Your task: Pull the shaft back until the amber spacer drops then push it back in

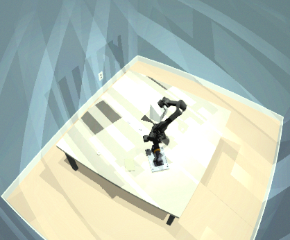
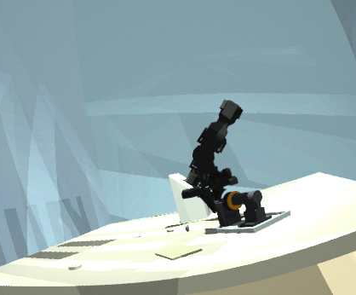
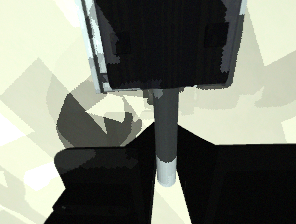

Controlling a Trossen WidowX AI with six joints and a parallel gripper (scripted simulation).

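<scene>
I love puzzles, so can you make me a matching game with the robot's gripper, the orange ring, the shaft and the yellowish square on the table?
Things:
1. gripper
2. orange ring
3. shaft
4. yellowish square

Places and states:
A. lying flat on the table
B. shut on something
C. between the gripper's fingers
D. up on the black fixture

Pairs: 1-B, 2-D, 3-C, 4-A
</scene>
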